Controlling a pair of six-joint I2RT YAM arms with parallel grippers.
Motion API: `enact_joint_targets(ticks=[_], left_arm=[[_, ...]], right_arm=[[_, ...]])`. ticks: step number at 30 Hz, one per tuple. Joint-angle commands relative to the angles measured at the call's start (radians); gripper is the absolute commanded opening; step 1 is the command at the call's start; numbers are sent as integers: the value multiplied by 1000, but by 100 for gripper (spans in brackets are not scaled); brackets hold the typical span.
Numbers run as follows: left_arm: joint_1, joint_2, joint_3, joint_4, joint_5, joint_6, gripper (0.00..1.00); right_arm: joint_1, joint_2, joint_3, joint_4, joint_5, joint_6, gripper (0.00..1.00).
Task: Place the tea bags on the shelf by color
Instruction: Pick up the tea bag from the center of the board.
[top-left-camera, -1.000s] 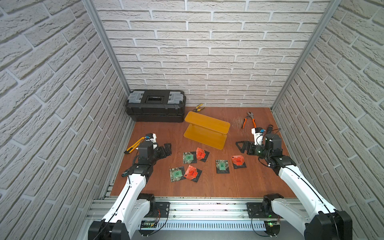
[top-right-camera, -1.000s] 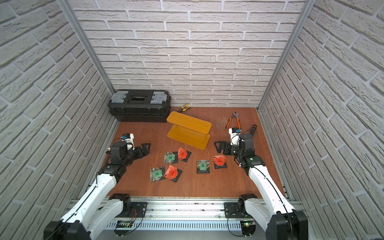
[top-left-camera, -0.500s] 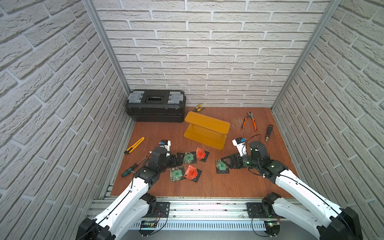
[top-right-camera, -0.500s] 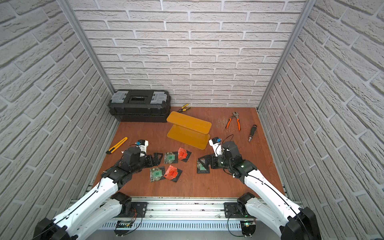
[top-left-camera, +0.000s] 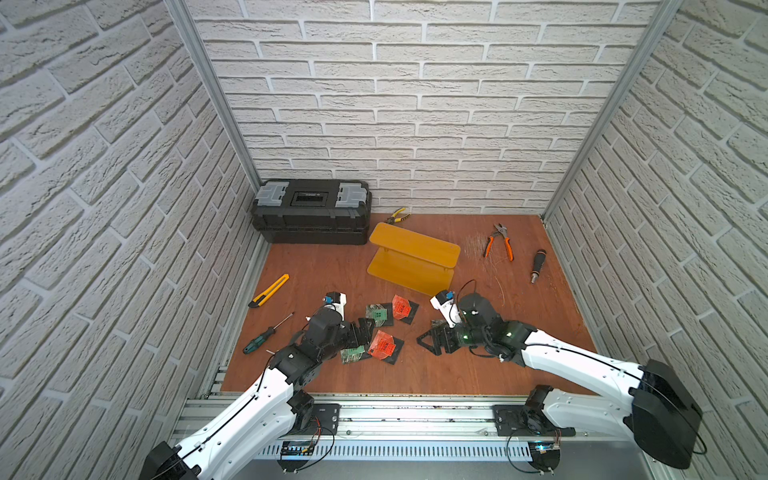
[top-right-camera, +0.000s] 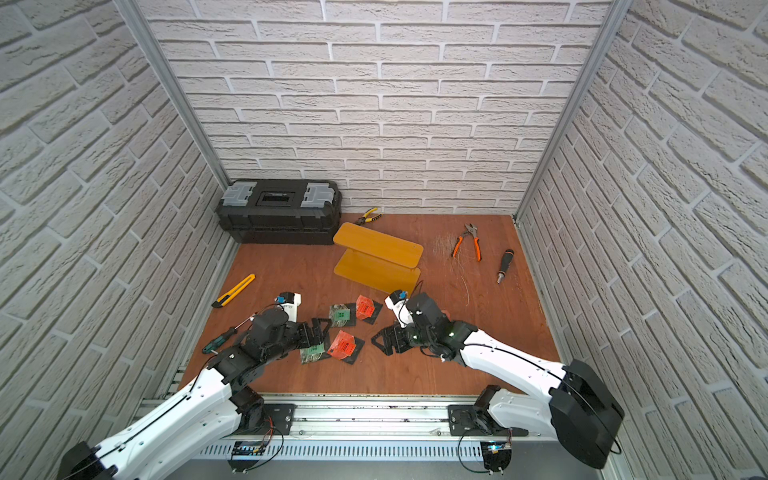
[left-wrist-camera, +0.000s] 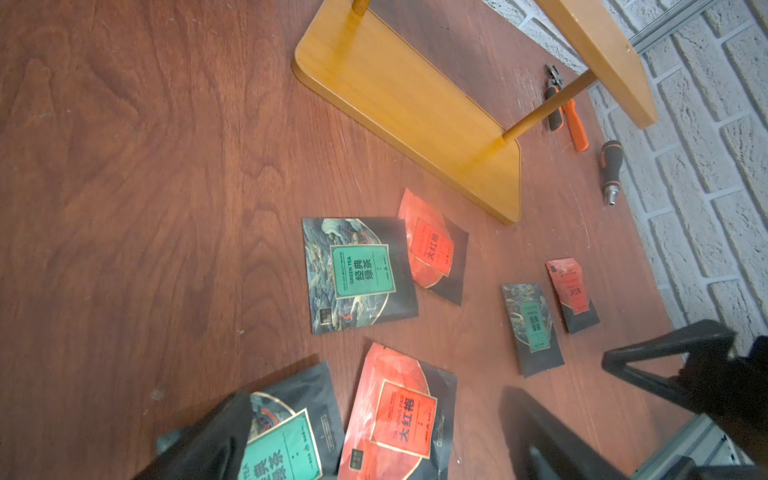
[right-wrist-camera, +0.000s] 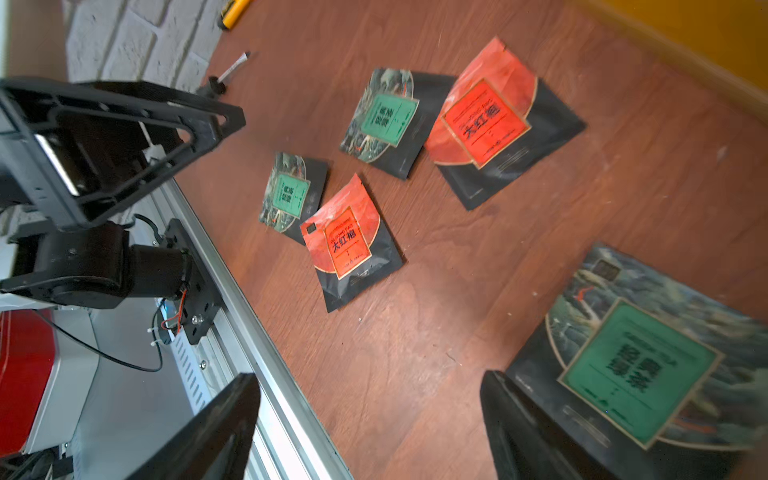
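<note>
We count three red bags (left-wrist-camera: 401, 417), three green bags (left-wrist-camera: 361, 276) and one shelf (left-wrist-camera: 407, 95). Left gripper (top-left-camera: 359, 332) and right gripper (top-left-camera: 430, 337) both gape apart.

2 arms stretched forward, low; left hand (top-left-camera: 365, 332) jaws wide apart, right hand (top-left-camera: 431, 343) likewise.

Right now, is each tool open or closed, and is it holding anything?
Left tool: open, holding nothing.
Right tool: open, holding nothing.

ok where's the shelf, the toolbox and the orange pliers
shelf (top-left-camera: 415, 246), in a top view, middle of upper board
toolbox (top-left-camera: 311, 198), in a top view, centre of lid
orange pliers (top-left-camera: 500, 235), in a top view, pivot between handles
</note>
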Motion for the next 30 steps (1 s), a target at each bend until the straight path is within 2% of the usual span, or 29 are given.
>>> enact_joint_targets(ticks=[1, 11, 17, 30], left_arm=[[-35, -4, -26, -4, -47, -39, 99], [-116, -52, -78, -6, -103, -97, 98], [-129, -107, -110, -26, -114, -120, 98], [-132, -228, -150, -84, -115, -131, 98]], right_arm=[[50, 72, 59, 96, 35, 11, 85], [105, 261, 164, 107, 74, 4, 73], [113, 371, 233, 84, 70, -6, 61], [118, 529, 335, 62, 63, 4, 54]])
